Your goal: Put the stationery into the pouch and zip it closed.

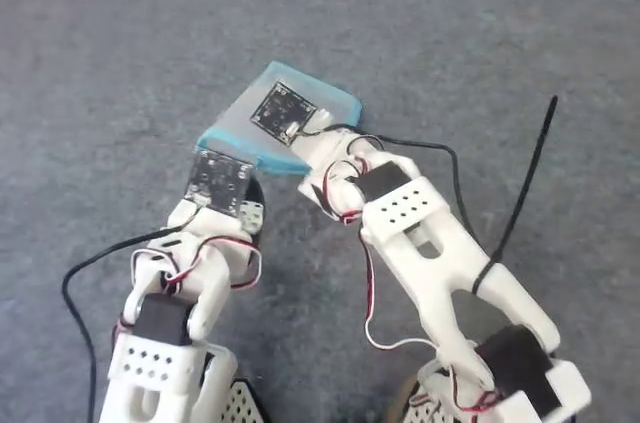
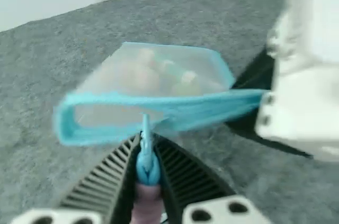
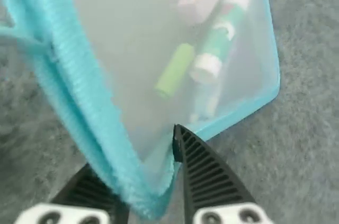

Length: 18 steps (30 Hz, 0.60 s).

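Left hand (image 2: 144,142): closed tight on the blue zipper pull (image 2: 146,166) at the pouch's banded edge.

Right hand (image 3: 145,176): clamped on one end of that same zip band, with pouch fabric between its fingers.

Pouch (image 1: 240,123): translucent with blue trim, at mid-desk between both hands, zip edge facing the arms.

Stationery: inside the pouch. A green marker (image 3: 175,69) and a white-capped stick (image 3: 220,33) are visible through the wall.

Zip: extent of closure cannot be determined.

Desk (image 1: 120,73): grey, felt-like surface.
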### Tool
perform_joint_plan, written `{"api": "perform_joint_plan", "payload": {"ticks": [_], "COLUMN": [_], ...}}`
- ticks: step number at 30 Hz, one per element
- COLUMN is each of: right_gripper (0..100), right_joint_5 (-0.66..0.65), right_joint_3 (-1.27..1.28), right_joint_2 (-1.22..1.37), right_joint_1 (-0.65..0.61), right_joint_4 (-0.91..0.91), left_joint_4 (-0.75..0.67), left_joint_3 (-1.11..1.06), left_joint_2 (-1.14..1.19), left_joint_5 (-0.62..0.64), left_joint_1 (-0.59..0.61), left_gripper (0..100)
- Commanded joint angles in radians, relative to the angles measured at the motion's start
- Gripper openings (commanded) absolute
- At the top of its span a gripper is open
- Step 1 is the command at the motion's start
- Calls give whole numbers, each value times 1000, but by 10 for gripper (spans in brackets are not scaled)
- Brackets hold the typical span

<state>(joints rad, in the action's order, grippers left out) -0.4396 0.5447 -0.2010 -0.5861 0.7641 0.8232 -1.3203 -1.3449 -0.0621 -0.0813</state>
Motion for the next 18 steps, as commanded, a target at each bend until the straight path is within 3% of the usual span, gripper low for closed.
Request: {"api": "perform_joint_plan", "payload": {"ticks": [1, 9, 18], "right_gripper": [7, 7, 7], "right_joint_5": [-9, -18, -44], "right_joint_3": [2, 186, 269], "right_joint_2": [-124, -490, -599], "right_joint_1": [39, 35, 38], "right_joint_4": [108, 176, 240], "left_joint_4": [-89, -140, -140], "left_joint_3": [-4, -24, -24], "left_joint_2": [3, 3, 3], "left_joint_5": [12, 12, 20], "left_joint_1": [80, 130, 160], "left_gripper": [12, 12, 12]}}
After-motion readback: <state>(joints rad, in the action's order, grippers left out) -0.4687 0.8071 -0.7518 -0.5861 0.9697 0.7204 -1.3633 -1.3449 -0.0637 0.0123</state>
